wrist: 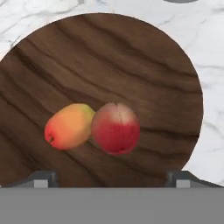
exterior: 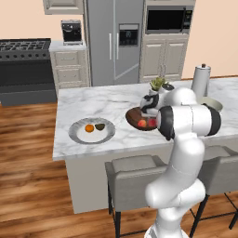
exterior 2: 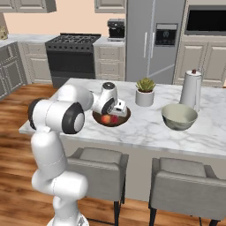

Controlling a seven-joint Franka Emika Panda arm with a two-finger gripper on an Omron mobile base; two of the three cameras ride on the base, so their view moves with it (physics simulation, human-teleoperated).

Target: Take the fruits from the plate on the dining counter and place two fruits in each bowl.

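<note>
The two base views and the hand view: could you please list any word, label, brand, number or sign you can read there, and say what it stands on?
No text can be read in any view.
Refrigerator dispenser panel: dark, no legible characters.
Microwave control strip: too small and blurred to read.
Coffee machine: no readable marking.
Wooden bowl, fruits, plate: unmarked.

A long white marble dining counter [exterior: 111,104] with faint grey veining carried a silvery-rimmed plate [exterior: 74,134] near its left end. A dark wooden bowl [exterior 2: 122,120] sat mid-counter. Beyond stood a small white plant pot [exterior 2: 144,98], a pale grey-green bowl [exterior 2: 178,117] and a tall white canister [exterior 2: 191,89].
</note>
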